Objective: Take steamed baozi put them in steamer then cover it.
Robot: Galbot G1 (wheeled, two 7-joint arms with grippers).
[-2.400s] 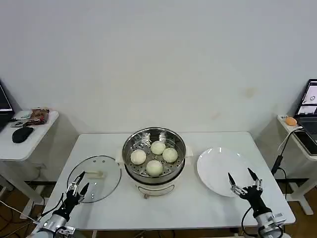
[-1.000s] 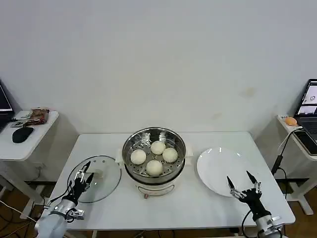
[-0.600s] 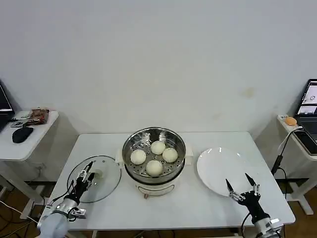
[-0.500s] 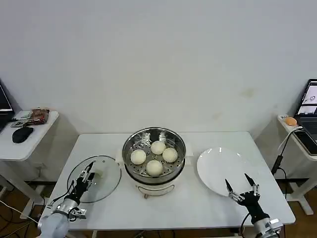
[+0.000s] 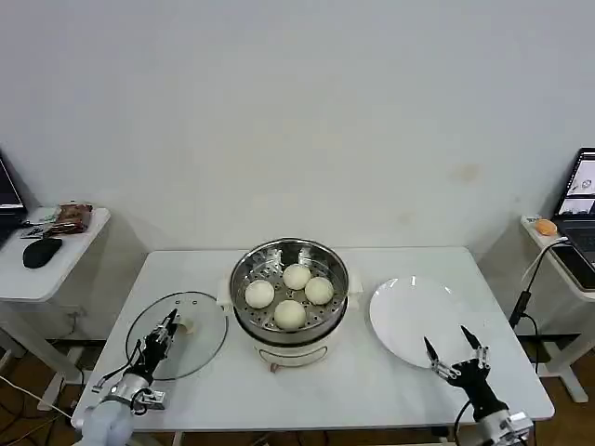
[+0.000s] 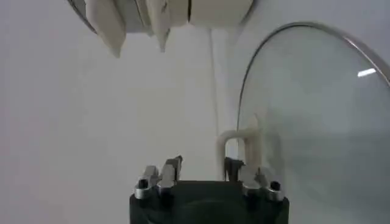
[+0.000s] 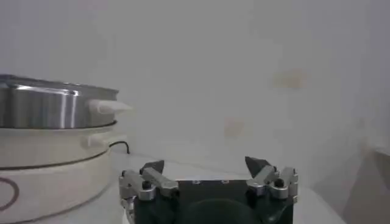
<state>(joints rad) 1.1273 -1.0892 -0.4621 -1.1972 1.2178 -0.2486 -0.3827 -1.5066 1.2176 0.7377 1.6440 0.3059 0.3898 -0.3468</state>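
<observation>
Baozi [image 5: 290, 295]: four in steamer [image 5: 244, 268], counter centre.
Glass lid [image 5: 200, 339]: flat at steamer's 9 o'clock.
Left gripper [image 5: 168, 327]: jaws closing on lid handle [image 6: 239, 145].
Right gripper [image 5: 457, 348]: jaws spread, idle by plate [image 5: 409, 311].

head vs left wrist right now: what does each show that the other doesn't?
Head view alone: four steamed baozi sitting in the steamer, the white plate to its right, and the right gripper open at the plate's near edge.

Left wrist view alone: the lid's whitish bar handle close up, standing just ahead of the left gripper, whose fingers are closing on it.

Both: the left gripper over the cover, which lies flat on the table, not yet on the steamer.
</observation>
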